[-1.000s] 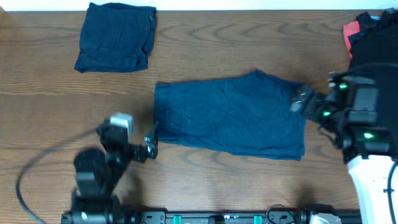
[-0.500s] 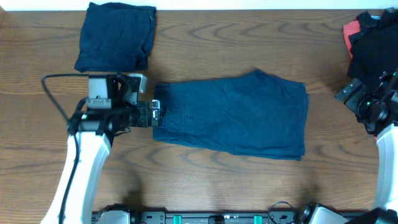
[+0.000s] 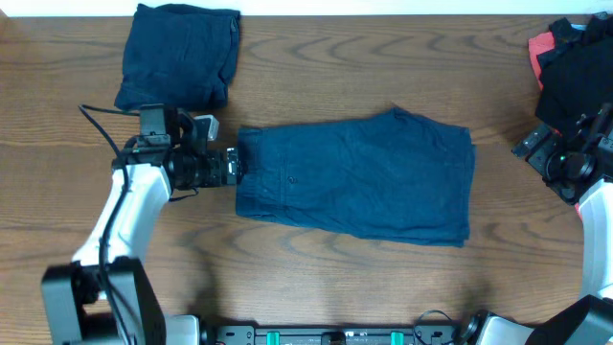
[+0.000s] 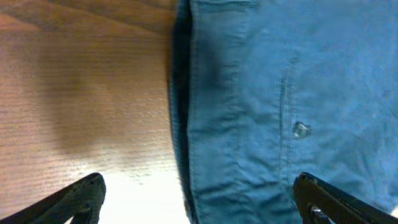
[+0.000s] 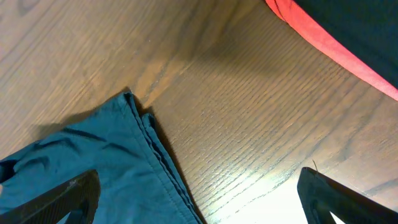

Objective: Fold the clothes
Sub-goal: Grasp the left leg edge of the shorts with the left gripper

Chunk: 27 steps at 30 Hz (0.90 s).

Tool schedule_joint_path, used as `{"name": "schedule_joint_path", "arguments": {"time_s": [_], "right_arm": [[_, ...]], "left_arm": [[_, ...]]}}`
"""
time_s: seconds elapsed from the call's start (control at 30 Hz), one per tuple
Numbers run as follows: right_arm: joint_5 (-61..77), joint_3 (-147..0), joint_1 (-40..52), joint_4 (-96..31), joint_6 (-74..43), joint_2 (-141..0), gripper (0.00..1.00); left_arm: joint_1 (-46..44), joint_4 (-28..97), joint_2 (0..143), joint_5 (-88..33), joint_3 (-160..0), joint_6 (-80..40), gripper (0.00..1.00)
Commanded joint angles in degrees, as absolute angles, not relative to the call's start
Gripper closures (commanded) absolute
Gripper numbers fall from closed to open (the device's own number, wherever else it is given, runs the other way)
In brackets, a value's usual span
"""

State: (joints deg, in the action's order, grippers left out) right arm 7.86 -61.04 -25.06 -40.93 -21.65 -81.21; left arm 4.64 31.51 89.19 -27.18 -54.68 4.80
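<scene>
Overhead, main thing: the navy shorts (image 3: pixel 354 177) lie flat mid-table, waistband to the left and leg hems to the right, a bit crooked.
Overhead, neighbours: a folded bundle (image 3: pixel 179 57) of the same navy cloth sits at the far left corner, squarish and wrinkly. A red and black pile (image 3: pixel 571 53) is heaped at the far right edge.
Overhead, arms: the left gripper (image 3: pixel 233 165) is right at the waistband edge. The right gripper (image 3: pixel 530 144) sits off past the hems, near that pile and apart from the shorts.
Overhead, surface: a wooden table (image 3: pixel 383 57) with strong swirly grain.
Left wrist, pincer: the left gripper (image 4: pixel 199 193) has its two dark fingers (image 4: pixel 78 198) spread wide, with nothing between them but the waistband edge and bare table (image 4: pixel 81 93).
Left wrist, cloth: the shorts (image 4: pixel 311 74) look like soft woven fabric with stitched seams and a small round button (image 4: pixel 301 130).
Right wrist, pincer: the right gripper (image 5: pixel 199 186) is also spread wide and holds nothing.
Right wrist, cloth: one layered corner of the shorts (image 5: pixel 93 162) sits lower left, with its edges stacked.
Right wrist, clutter: a strip of the red and black pile (image 5: pixel 329 46) pokes in at the upper right, with bare table (image 5: pixel 236 124) between it and the shorts.
</scene>
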Motion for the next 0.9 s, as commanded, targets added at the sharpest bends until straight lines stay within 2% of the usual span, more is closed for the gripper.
{"name": "schedule_joint_path", "arguments": {"time_s": [0.0, 0.87], "right_arm": [[7.27, -61.71, -25.43, -40.97, -20.71, -81.56, 0.01], [7.27, -61.71, -25.43, -40.97, -20.71, -81.56, 0.01]], "left_arm": [[5.48, 30.55, 92.16, -31.14, -55.27, 6.22, 0.02], [5.39, 29.71, 106.76, -39.72, -54.81, 6.39, 0.02]]}}
